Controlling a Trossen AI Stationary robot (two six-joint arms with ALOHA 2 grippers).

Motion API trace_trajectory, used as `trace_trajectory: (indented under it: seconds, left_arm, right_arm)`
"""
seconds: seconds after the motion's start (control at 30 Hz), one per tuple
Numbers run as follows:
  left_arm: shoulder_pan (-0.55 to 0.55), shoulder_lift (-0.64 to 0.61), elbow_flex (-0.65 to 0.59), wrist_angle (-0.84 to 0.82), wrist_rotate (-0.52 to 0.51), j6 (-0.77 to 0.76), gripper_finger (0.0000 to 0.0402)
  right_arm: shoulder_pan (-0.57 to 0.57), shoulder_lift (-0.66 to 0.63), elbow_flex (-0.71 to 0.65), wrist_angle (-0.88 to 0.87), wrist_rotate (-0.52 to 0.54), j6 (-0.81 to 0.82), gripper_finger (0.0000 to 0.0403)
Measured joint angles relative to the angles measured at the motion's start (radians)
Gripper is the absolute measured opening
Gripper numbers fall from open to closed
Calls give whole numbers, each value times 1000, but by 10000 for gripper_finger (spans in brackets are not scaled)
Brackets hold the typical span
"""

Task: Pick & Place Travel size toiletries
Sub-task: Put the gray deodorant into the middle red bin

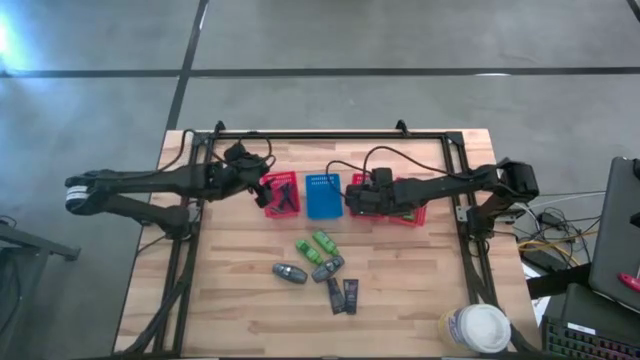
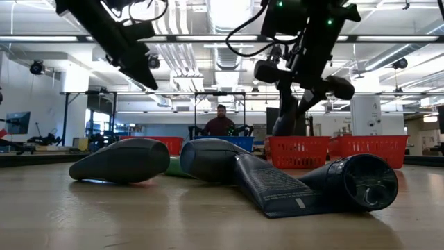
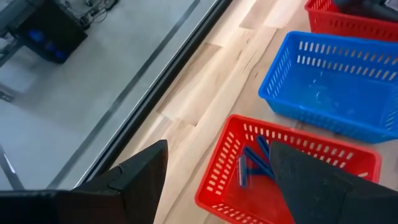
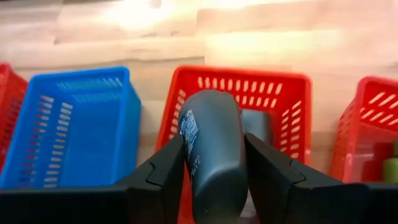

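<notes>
Partly hidden under right arm in high view: two red baskets right of blue basket (image 1: pixel 323 196). In right wrist view: right gripper (image 4: pixel 214 163) clamped on grey tube (image 4: pixel 211 158), held above red basket (image 4: pixel 239 84); second grey tube (image 4: pixel 257 124) lying inside, mostly covered by the held one. Next red basket (image 4: pixel 367 127) cut off at edge, green tube (image 4: pixel 390 168) inside. Blue basket holding nothing. Left gripper (image 3: pixel 217 174) wide open over left red basket (image 3: pixel 224 165); thin blue pieces (image 3: pixel 252 165) inside. Loose on near table: green tubes (image 1: pixel 315 245), grey tubes (image 1: pixel 290 272), dark packets (image 1: pixel 343 295). Packet print unreadable.
</notes>
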State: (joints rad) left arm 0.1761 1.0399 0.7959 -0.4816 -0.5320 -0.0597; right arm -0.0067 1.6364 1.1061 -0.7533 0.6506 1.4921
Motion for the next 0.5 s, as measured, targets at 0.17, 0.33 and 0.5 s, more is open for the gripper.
trace_trajectory:
  seconds: [0.17, 0.33, 0.5]
  left_arm:
    - [1, -18, -39, 31, 3, 37, 284]
    - [1, -25, -66, 79, 33, 64, 284]
    - [6, -27, -83, 81, 178, 115, 284]
  right_arm:
    - [-17, 1, 1, 0, 32, -7, 135]
    - [-29, 29, -10, -1, 2, -30, 159]
    - [-29, 31, -2, 22, -42, -108, 206]
